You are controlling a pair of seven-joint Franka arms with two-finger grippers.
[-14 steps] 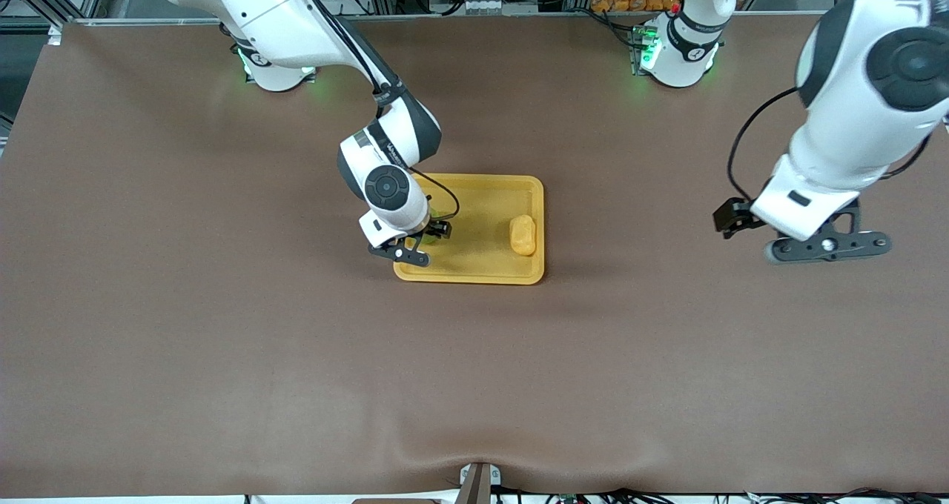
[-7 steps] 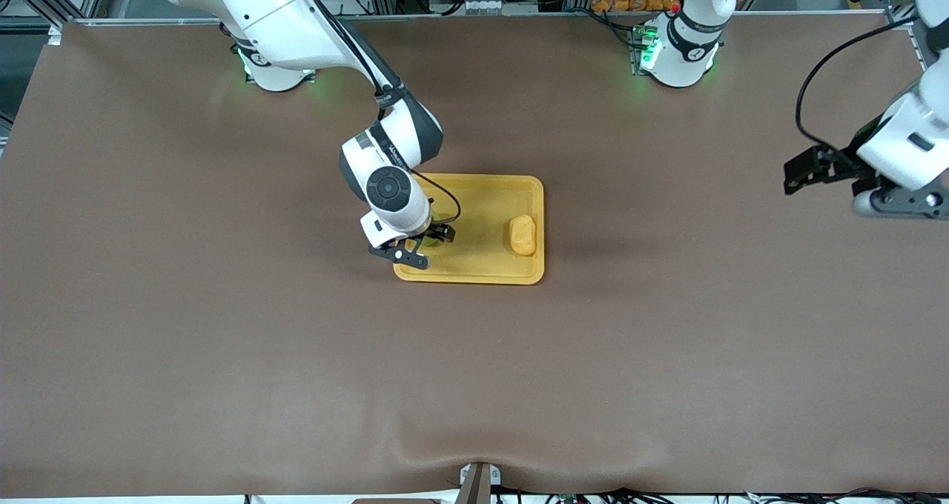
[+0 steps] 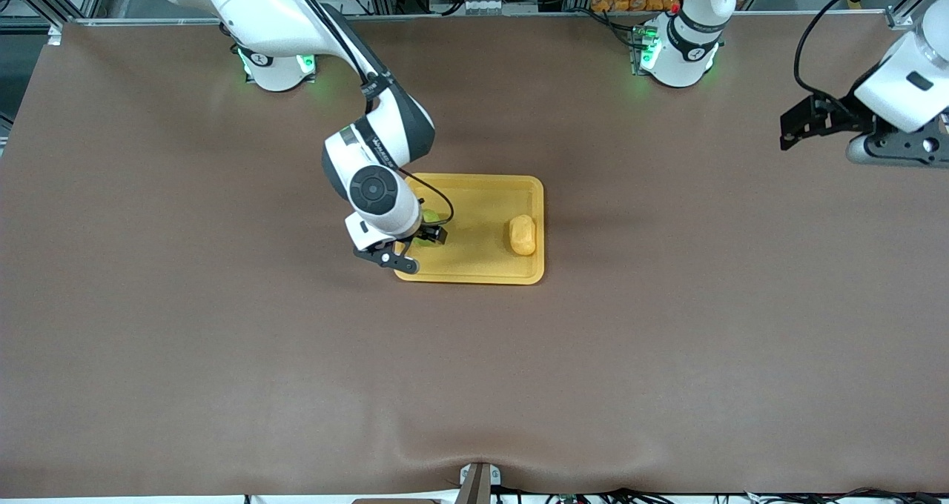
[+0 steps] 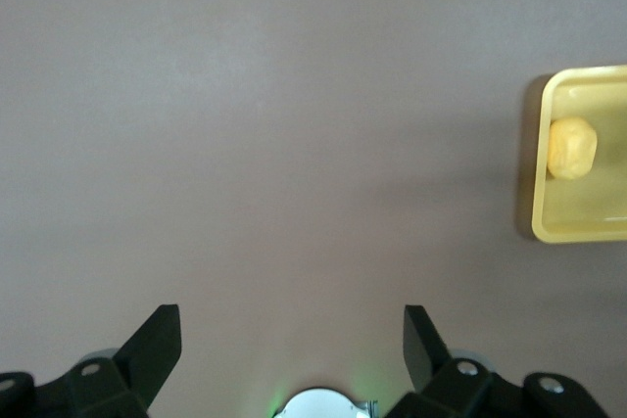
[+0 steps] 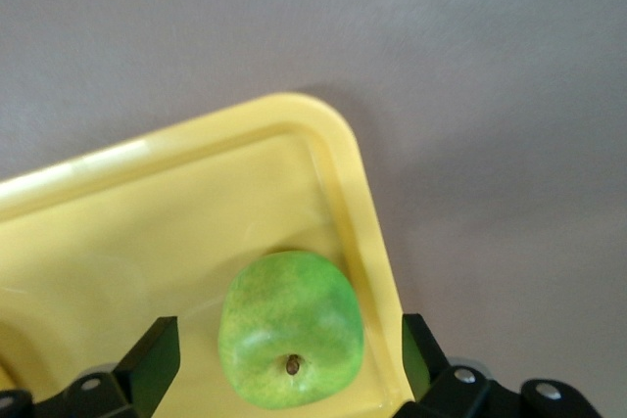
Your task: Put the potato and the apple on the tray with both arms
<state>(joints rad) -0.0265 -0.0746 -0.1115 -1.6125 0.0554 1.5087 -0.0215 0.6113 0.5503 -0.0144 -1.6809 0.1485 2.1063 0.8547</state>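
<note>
Right hand (image 3: 404, 246) sits over the tray (image 3: 482, 267) at the end toward the right arm's base side of the table (image 3: 222, 341), fingers (image 5: 147, 359) spread wide and clear of the apple (image 5: 291, 342), which rests between them on the tray floor, stem dimple up, close to a rounded corner and just beside the raised rim (in the front view only a sliver of green (image 3: 430, 215) shows past the wrist). Nothing is gripped. Potato (image 3: 522, 235) lies on the same tray at the end toward the left arm, near the rim, well apart from the apple; the left wrist view shows it too (image 4: 571, 147), sitting midway along the tray's short end. Left hand (image 3: 886, 142) hangs over bare table far out at the left arm's end, well apart from the tray, fingers (image 4: 157, 345) spread with nothing between them but brown table surface. Both fruits are on the tray, neither touching a hand. Tray lies flat, roughly mid-table, long side parallel to the row of arm bases.
</note>
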